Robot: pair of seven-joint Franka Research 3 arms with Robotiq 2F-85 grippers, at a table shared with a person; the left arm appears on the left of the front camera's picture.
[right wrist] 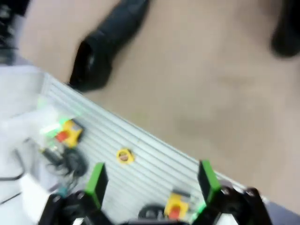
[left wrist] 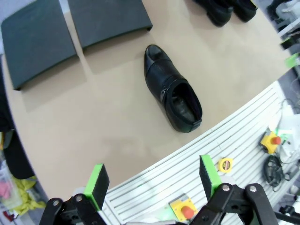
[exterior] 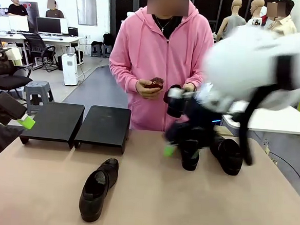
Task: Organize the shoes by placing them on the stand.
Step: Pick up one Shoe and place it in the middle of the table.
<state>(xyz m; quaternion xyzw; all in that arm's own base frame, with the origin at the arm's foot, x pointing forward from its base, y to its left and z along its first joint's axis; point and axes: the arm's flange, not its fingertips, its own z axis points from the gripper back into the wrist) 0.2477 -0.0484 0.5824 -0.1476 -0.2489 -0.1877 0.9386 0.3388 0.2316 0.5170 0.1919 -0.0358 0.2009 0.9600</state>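
Note:
One black glossy shoe [exterior: 98, 188] lies alone on the tan table near the front, and the left wrist view has this shoe [left wrist: 173, 93] well ahead of the fingers. Two more shoes [exterior: 229, 155] stand at the right; they appear as shoes [left wrist: 225, 9] along the top edge of the left wrist view. The black stand [exterior: 77, 123] sits at the back left with both platforms bare; it is the stand [left wrist: 70, 33] in the left wrist view. My right gripper [exterior: 182, 150], blurred, hangs open just left of the right-hand shoes. My left gripper [exterior: 28, 120] is open at the far left edge. The right wrist view is blurred, with open fingers [right wrist: 208, 180] over the table's near edge and a shoe [right wrist: 103, 44].
A person in a pink hoodie [exterior: 162, 46] stands at the far side, a small dark thing in one hand and a black shoe-like thing [exterior: 174, 101] in the other. A white slatted bench [left wrist: 211, 154] with yellow stop buttons borders the table's near edge.

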